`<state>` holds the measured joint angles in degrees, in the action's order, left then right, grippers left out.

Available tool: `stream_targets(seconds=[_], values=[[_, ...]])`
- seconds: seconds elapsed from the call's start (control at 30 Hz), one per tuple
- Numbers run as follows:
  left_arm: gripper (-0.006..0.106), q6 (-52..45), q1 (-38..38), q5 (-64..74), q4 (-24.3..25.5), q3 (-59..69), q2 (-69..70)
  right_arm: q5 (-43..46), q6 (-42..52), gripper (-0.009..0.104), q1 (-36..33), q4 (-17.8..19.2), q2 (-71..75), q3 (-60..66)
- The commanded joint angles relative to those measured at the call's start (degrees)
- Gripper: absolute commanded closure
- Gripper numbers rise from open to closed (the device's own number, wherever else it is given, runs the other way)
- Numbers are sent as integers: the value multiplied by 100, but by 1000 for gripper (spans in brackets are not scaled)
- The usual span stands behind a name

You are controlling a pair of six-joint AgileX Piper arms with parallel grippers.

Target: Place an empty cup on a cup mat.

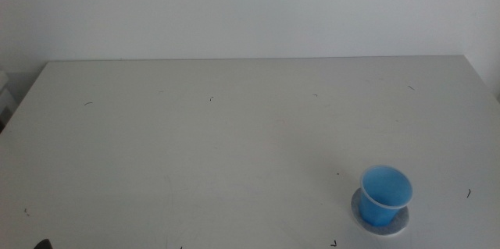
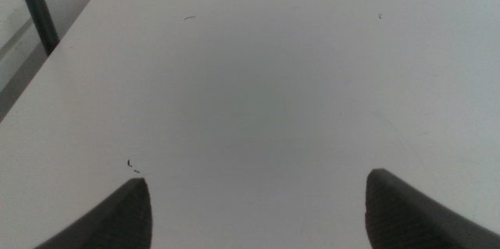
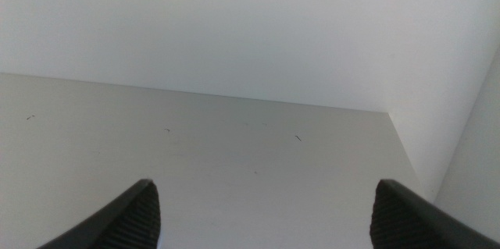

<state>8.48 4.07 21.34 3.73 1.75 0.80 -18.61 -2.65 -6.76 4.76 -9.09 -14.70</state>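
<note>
Small bright blue tapered plastic cup (image 1: 385, 195) upright on flat round mottled grey mat (image 1: 400, 225), near right of pale surface (image 1: 195, 147). Left end effector (image 2: 258, 202) and right end effector (image 3: 266, 210) gape, empty, well apart from cup. You hold off; placement looks complete.

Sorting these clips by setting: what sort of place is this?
Likely a robot test bench: a bare white table against a blank white wall, holding only a small blue plastic cup on a round grey mat.

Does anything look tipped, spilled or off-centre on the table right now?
Nothing stands out. The cup stands upright on the cup mat, slightly off its centre, with no spill. The left gripper and right gripper are both open and hold nothing.
</note>
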Motion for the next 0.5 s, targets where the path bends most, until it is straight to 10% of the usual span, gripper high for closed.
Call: stream_targets(seconds=[0.0,0.47], values=[[-5,62,-6,-384,2,-34,17,656,265,16,41,-5,202,162],[-5,62,-6,-384,2,-34,24,747,265,16,21,285,1121,1568]])
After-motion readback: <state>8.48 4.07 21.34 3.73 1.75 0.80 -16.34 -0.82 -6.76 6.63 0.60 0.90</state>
